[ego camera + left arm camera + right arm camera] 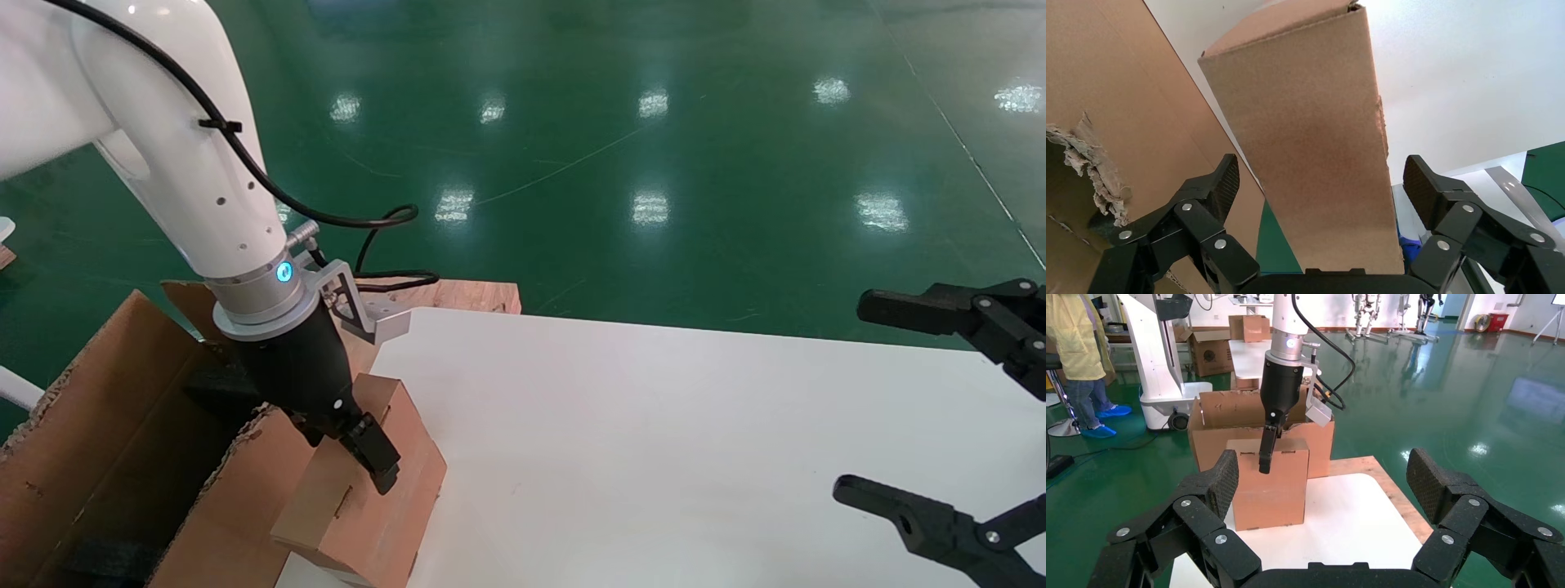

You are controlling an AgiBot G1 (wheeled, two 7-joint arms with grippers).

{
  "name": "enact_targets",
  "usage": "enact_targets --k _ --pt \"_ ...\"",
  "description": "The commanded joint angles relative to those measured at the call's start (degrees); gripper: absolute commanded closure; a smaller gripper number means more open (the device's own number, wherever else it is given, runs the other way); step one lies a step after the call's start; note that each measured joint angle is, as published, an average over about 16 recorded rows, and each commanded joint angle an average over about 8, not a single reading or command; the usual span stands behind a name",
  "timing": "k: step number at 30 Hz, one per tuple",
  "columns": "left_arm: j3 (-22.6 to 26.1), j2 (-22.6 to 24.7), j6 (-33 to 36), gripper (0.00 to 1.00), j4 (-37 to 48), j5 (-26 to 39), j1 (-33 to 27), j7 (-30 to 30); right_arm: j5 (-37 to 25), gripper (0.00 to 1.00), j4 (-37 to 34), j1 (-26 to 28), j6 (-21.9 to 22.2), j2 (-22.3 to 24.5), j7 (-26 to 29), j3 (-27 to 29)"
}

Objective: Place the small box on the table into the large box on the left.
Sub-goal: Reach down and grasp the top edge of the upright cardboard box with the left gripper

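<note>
**A:** What can't we see well?

**B:** In the head view, the large box (122,441) is cut off at the lower left of the frame. We see only dark shapes inside it. The small box (372,498) is cut off at the bottom edge too, and our left hand (359,453) covers part of its top. The right hand (940,408) is cut off at the right edge.

**A:** How many boxes do we count?

**B:** On our surface (654,441), one small box. It stands at the surface's left edge, in the lower left of the frame, right beside the large box. We cannot tell if they touch. The right wrist view shows more cartons far back, upper left, but they are hard to make out.

**A:** And our hands?

**B:** Two. In the left wrist view, the left hand's fingers (1220,187) stand wide open on both sides of the small box, not touching it. It holds nothing. The right hand is wide open too, over the surface's right side, holding nothing.
</note>
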Motion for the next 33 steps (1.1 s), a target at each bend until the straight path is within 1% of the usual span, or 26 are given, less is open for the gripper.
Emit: enact_targets --k 1,23,29,33 --pt "0.02 0.0 0.02 1.0 0.0 0.01 0.0 -0.06 0.0 0.0 0.0 0.0 0.0 0.0 0.0 0.0" --pt "0.14 0.08 0.04 1.0 -0.09 0.37 -0.14 -0.11 0.0 0.0 0.0 0.0 0.0 0.0 0.0 0.0" --pt "-0.17 1.2 -0.83 1.0 0.67 1.24 -0.76 0.49 0.0 0.0 -0.01 0.0 0.0 0.0 0.0 0.0" --pt "-1.45 2.88 -1.74 1.0 3.56 1.2 -2.01 2.69 0.0 0.0 -0.01 0.01 0.0 0.0 0.0 -0.01"
